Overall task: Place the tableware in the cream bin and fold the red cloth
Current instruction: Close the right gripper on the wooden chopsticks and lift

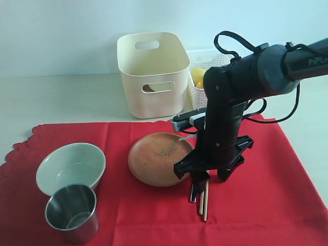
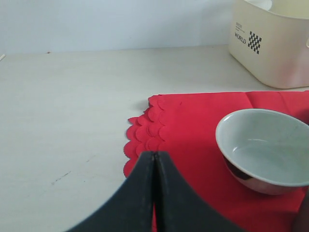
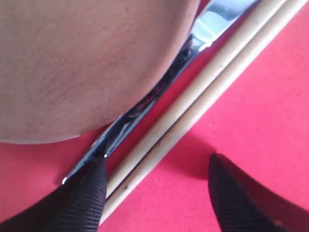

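A pale desk (image 1: 61, 97) carries a large bright red cloth with scalloped edges (image 1: 266, 195), spread flat and not yet folded. Behind the cloth stands the tall cream plastic bin with oval handle cut-outs (image 1: 154, 77), and just beside it a smaller white lattice basket (image 1: 205, 56) holding something yellow. On the cloth, near its middle, lies a round brown plate (image 1: 156, 159). Towards the left edge sit a pale grey-white bowl (image 1: 70, 166) and, touching it in front, a steel cup (image 1: 72, 212). Just right of the plate lies a pair of wooden chopsticks (image 3: 203, 96), with a silver knife (image 3: 145, 104) tucked against the plate's rim. The right tool (image 3: 157, 166) is low over the cloth with its fingers spread, straddling the chopsticks and gripping nothing. The left tool (image 2: 155, 154) is pressed together and empty, held off to the side, pointing nearly level towards the cloth's scalloped corner. The step in hand looks like picking up the chopsticks; next, the fingers likely need to close squarely on both thin sticks without catching the knife or plate, then carry them to the bin
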Controlling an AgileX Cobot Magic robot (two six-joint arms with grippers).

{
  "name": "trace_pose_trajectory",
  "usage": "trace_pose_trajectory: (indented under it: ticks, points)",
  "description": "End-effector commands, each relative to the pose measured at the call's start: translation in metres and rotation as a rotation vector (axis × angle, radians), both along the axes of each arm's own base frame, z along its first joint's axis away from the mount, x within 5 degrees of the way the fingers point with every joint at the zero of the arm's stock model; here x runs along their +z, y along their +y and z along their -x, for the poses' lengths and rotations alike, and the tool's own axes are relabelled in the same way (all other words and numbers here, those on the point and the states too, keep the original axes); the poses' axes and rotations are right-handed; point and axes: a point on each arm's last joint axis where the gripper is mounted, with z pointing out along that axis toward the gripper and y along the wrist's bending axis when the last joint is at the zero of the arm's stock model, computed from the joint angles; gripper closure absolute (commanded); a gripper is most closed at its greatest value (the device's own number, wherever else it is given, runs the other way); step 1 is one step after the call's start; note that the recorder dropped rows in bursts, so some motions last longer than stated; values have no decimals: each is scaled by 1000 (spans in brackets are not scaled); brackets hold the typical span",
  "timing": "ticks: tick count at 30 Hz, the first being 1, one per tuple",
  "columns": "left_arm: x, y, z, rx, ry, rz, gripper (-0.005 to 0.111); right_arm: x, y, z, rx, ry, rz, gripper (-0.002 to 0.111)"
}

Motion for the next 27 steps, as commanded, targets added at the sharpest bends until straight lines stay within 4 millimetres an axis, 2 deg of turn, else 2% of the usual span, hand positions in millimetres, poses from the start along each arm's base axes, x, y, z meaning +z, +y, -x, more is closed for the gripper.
trace_pose_trajectory:
  ticks: [1, 5, 9, 13, 17, 20, 27]
  points:
    - [0, 0, 0, -1, -11, 12, 107, -6, -2, 3, 2, -32, -3, 58]
    - [0, 0, 0, -1, -11, 12, 107, -10, -4, 5, -2, -33, -6, 76]
    - [0, 0, 0, -1, -11, 12, 107, -11, -3, 6, -5, -29, -8, 87]
    - [0, 0, 0, -1, -11, 12, 107, -11, -3, 5, -6, -32, -9, 109]
    - [0, 0, 0, -1, -11, 12, 107, -9, -3, 5, -7, -38, -13, 108]
    - [0, 0, 0, -1, -11, 12, 107, 0, -4, 5, 0, -63, -19, 108]
    - [0, 0, 0, -1, -11, 12, 107, 42, -9, 5, -6, -179, -31, 108]
